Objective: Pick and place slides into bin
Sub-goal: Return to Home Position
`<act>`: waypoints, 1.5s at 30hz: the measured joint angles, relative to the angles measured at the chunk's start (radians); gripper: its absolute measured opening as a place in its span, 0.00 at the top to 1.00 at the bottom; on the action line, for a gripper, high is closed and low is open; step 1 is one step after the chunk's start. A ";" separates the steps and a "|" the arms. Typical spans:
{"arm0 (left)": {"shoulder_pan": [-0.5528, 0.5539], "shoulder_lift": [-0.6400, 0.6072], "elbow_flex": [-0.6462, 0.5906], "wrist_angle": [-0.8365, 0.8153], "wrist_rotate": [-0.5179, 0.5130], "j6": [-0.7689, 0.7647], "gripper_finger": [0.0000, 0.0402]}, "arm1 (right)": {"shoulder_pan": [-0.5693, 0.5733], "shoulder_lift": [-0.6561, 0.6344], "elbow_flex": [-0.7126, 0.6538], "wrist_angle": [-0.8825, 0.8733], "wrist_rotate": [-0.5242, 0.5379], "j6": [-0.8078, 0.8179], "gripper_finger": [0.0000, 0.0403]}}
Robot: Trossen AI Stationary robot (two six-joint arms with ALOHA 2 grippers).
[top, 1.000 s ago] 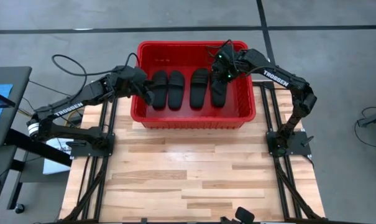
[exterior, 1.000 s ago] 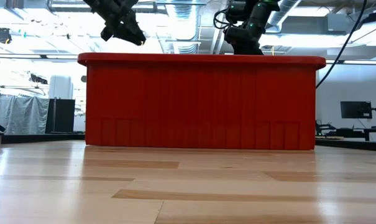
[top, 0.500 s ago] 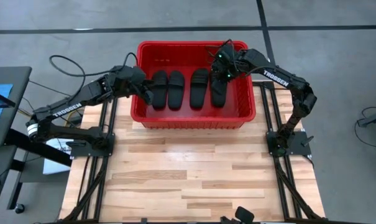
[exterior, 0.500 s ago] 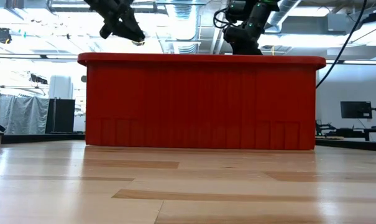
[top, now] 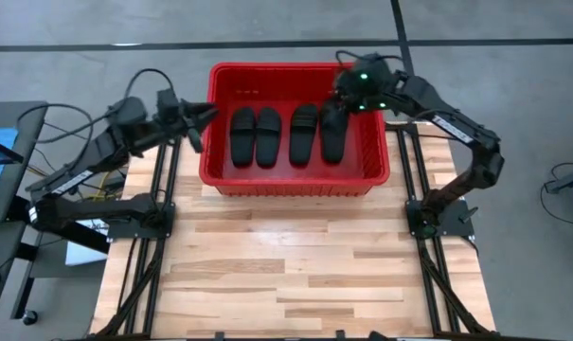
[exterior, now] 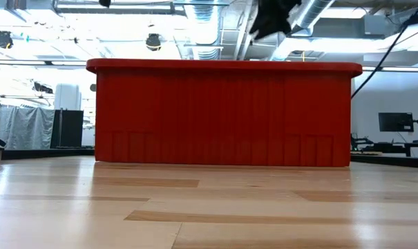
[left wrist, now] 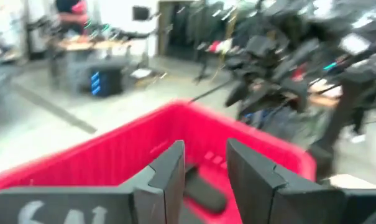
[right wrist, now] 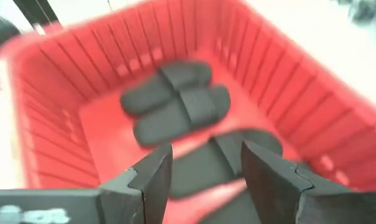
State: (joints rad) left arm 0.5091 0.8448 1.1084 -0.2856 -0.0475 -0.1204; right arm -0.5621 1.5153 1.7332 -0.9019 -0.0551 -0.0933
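Resting in bin [top: 295, 182]: four slides [top: 269, 135] | arms [top: 449, 123] marked TROSSEN

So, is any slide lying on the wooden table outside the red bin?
No, the high view shows all four black slides lying side by side inside the red bin.

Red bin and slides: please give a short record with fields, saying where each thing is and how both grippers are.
bin: red, on the table, far side
slides: four, all inside the bin, side by side
left gripper: open, empty, high, just left of the bin
right gripper: open, empty, above the bin's right far corner
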 joint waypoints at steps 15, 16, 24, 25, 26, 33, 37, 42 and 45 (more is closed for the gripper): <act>-0.022 -0.014 0.000 0.076 0.371 -0.006 0.73 | 0.206 -0.105 0.000 0.200 -0.105 0.024 0.55; -0.036 -0.019 0.000 0.069 0.374 0.002 0.73 | 0.223 -0.105 0.000 0.201 -0.105 0.031 0.55; -0.197 -0.091 0.000 0.060 0.211 0.050 0.73 | 0.316 -0.216 -0.235 0.510 -0.104 0.119 0.55; -0.218 -0.095 0.000 0.058 0.193 0.056 0.73 | 0.315 -0.243 -0.279 0.537 -0.102 0.139 0.55; -0.239 -0.096 0.000 0.057 0.180 0.061 0.73 | 0.314 -0.271 -0.326 0.577 -0.100 0.160 0.55; -0.381 -0.095 -0.030 0.067 0.074 0.085 0.73 | 0.377 -0.452 -0.537 0.724 -0.073 0.199 0.55; -0.450 -0.144 -0.189 0.229 0.030 0.050 0.73 | 0.421 -0.494 -0.572 0.723 0.032 0.186 0.55; -0.485 -0.243 -0.395 0.410 -0.025 -0.018 0.73 | 0.451 -0.511 -0.592 0.670 0.055 0.177 0.55; -0.491 -0.306 -0.466 0.428 -0.022 -0.019 0.73 | 0.462 -0.508 -0.596 0.595 0.060 0.187 0.55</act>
State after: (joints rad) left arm 0.0182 0.5392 0.6422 0.1424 -0.0691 -0.1394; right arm -0.1002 1.0069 1.1374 -0.3066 0.0053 0.0937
